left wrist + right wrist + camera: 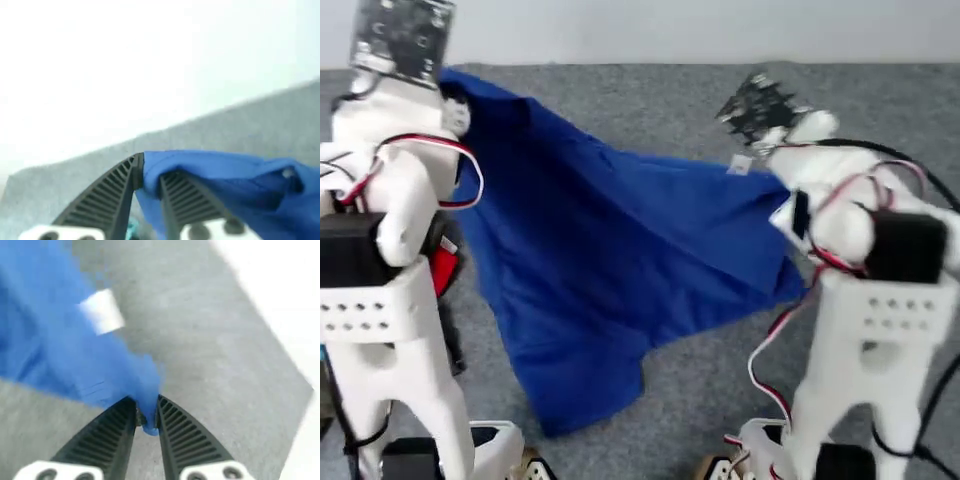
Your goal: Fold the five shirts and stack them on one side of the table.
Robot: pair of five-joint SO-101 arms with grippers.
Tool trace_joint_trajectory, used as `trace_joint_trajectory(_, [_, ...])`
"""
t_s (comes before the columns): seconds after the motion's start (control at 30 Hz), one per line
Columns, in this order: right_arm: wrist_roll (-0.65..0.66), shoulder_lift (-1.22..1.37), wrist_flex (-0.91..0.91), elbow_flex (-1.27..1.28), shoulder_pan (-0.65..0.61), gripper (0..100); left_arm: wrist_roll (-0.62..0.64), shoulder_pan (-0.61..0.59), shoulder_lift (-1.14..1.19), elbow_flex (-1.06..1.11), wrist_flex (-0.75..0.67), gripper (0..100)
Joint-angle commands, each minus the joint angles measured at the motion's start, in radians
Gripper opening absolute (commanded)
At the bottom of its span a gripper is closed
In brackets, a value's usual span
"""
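Ribbed black fingers grip a blue shirt by thin pinches

Ribbed black fingers of the right gripper (146, 409) are pressed together on a small tip of the blue fabric shirt (610, 250), close to its white sewn-in label (102, 311). That bite looks shallow, so I judge it the likeliest point of failure. Any sideways tug could pull the hem free and drop that side onto the grey fuzzy table cover (700, 100).

The left gripper (150, 169) is likewise clamped on the cloth, with a fold draped over one finger. On release that fold could cling and drag the shirt out of line.

In the high view the shirt stretches from the upper left of the frame, by the white left arm (395, 200), across to the centre right, by the white right arm (850, 330). Its lower part sags to the lower centre, where it is spread out and fairly smooth. If the arms pull unevenly, the garment is likely to twist, and a twisted tail would give a crooked fold. Cloth also lies close against the left arm's body, where it might catch
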Motion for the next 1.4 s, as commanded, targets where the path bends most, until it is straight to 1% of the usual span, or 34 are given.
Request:
trace_joint_trajectory(0.0, [-0.098, -0.064, -0.093, -0.048, 0.054, 1.0, 0.015, 0.011, -0.034, -0.114, -0.037, 2])
trace_joint_trajectory(0.1, [-0.132, -0.081, -0.189, -0.097, 0.088, 1.0, 0.006, 0.038, -0.034, -0.168, -0.037, 2])
trace_joint_trajectory(0.27, [-0.132, -0.047, -0.329, -0.253, 0.097, 1.0, -0.092, 0.12, -0.038, -0.217, -0.035, 2])
trace_joint_trajectory(0.37, [-0.129, -0.01, -0.338, -0.342, 0.099, 1.0, -0.143, 0.169, -0.034, -0.26, -0.037, 2])
trace_joint_trajectory(0.47, [-0.091, 0.005, -0.337, -0.405, 0.099, 1.0, -0.181, 0.199, -0.034, -0.288, -0.034, 2])
trace_joint_trajectory(0.6, [-0.044, 0.005, -0.335, -0.46, 0.099, 1.0, -0.183, 0.201, -0.035, -0.311, -0.029, 2])
trace_joint_trajectory(0.7, [-0.018, 0.005, -0.291, -0.491, 0.104, 1.0, -0.192, 0.196, -0.043, -0.329, -0.028, 2])
trace_joint_trajectory(0.73, [-0.018, 0.005, -0.266, -0.503, 0.122, 1.0, -0.21, 0.196, -0.043, -0.341, -0.023, 2])
trace_joint_trajectory(0.83, [-0.023, 0.005, -0.196, -0.535, 0.197, 1.0, -0.275, 0.196, -0.043, -0.421, 0.046, 2])
trace_joint_trajectory(0.97, [-0.025, 0.004, -0.087, -0.565, 0.272, 1.0, -0.29, 0.196, -0.043, -0.535, 0.137, 1])
trace_joint_trajectory(1.13, [-0.018, 0.004, 0.05, -0.638, 0.282, 1.0, -0.284, 0.196, -0.043, -0.671, 0.264, 1])
trace_joint_trajectory(1.23, [-0.023, -0.001, 0.128, -0.712, 0.283, 1.0, -0.287, 0.196, -0.043, -0.766, 0.313, 1])
trace_joint_trajectory(1.37, [-0.021, -0.058, 0.139, -0.74, 0.283, 1.0, -0.29, 0.195, -0.044, -0.877, 0.367, 1])
